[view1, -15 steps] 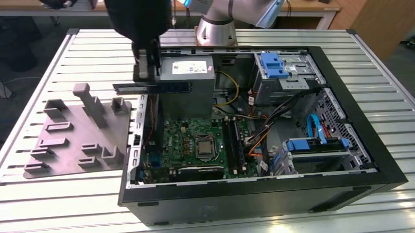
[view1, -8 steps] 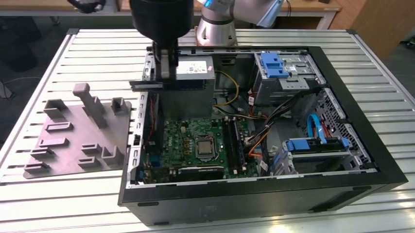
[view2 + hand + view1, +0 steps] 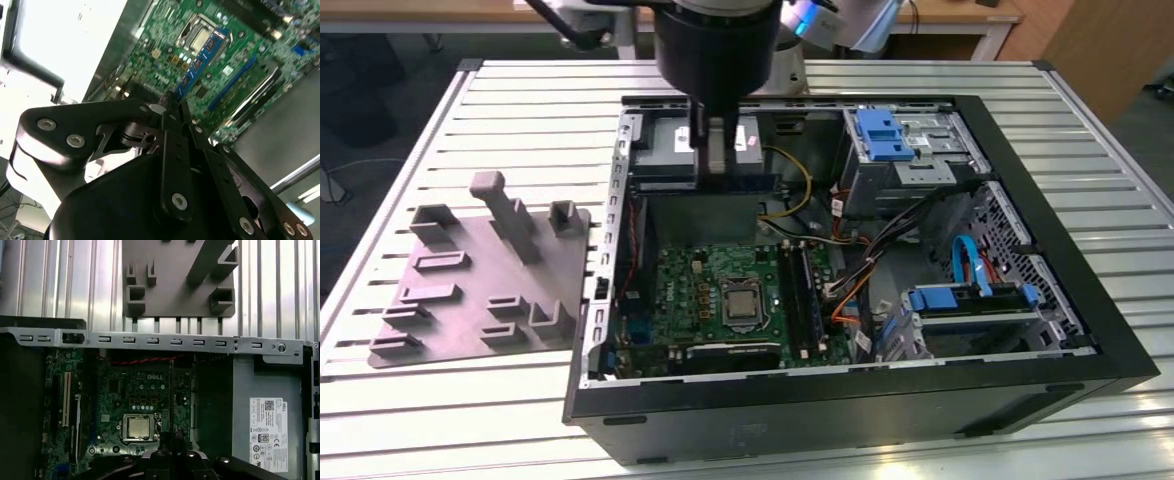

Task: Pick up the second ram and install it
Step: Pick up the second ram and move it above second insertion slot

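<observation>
Seemingly clamped second ram (image 3: 200, 62), clear above motherboard (image 3: 687, 275)

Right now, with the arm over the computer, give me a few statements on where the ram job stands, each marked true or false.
1. The pincer is shut on the second ram. True.
2. The second ram is seated in a slot. False: it hangs in the pincer, in the air over the motherboard.
3. The grey fixture plate lies inside the computer case. False: it lies on the slatted table, on the exterior view's left of the case.
4. The computer case is open, with the motherboard showing. True.
</observation>
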